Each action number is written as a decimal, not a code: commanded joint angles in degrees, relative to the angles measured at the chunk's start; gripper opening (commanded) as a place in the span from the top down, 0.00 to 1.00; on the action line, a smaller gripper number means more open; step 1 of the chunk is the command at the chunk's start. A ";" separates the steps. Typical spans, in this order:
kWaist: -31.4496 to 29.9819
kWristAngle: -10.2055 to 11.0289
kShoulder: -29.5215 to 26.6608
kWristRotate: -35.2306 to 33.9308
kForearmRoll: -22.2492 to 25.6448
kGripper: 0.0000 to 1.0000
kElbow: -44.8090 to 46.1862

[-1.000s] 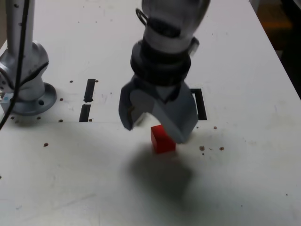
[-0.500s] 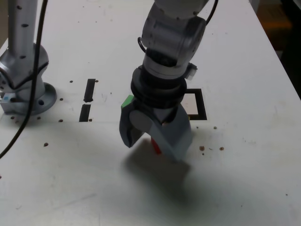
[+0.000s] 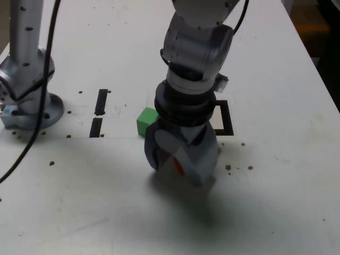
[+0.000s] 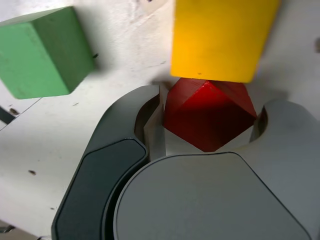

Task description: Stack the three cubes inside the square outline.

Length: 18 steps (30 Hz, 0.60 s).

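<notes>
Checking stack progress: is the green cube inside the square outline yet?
No. The green cube sits on bare table beside the arm, outside the square outline.

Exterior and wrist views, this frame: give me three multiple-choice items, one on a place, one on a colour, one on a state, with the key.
1. Where is the green cube?
A. on the table beside the square outline
B. on top of the yellow cube
C. between the jaws

2. Which colour is the cube between the jaws?
A. green
B. yellow
C. red

3. How does the gripper stand?
A. raised high over the table
B. down around a cube, jaws at its sides
C. out of view

Key: 1 A, it sits on the exterior view's left of the frame. 2 C, the wrist view shows the red cube there. 3 B, both views show it.
</notes>
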 commanded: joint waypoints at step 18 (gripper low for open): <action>-1.11 4.18 -11.29 -6.95 15.11 0.70 -7.69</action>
